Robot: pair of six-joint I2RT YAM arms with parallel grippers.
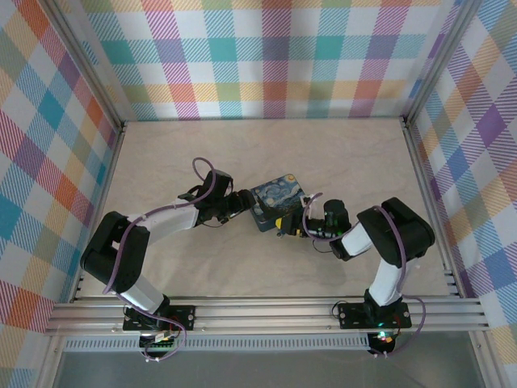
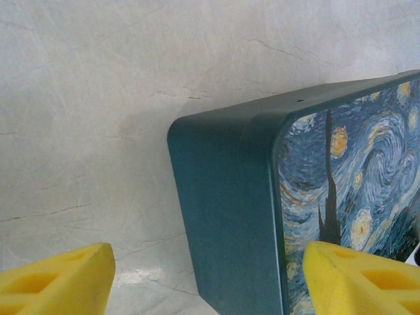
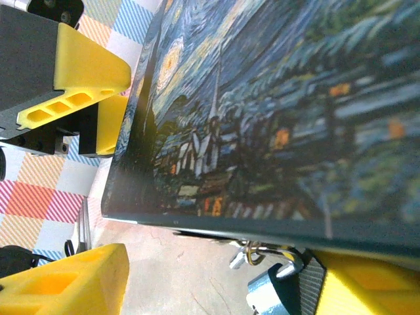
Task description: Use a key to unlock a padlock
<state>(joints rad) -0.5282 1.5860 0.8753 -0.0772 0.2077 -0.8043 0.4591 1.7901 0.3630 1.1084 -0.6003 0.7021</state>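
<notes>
- Overhead, the painted tin is flanked by the left gripper and the right gripper.
- At the left wrist, open jaws are set astride its corner.
- At the right wrist, jaws are spread, nothing gripped. The padlock is seen by the tin's edge, its axis indiscernible.

1. The painted tin runs off the left wrist view's right and bottom edges.
2. Right wrist: padlock partly tucked under the tin, clipped by the bottom edge.
3. Tin's artwork blurs rightward.
</notes>
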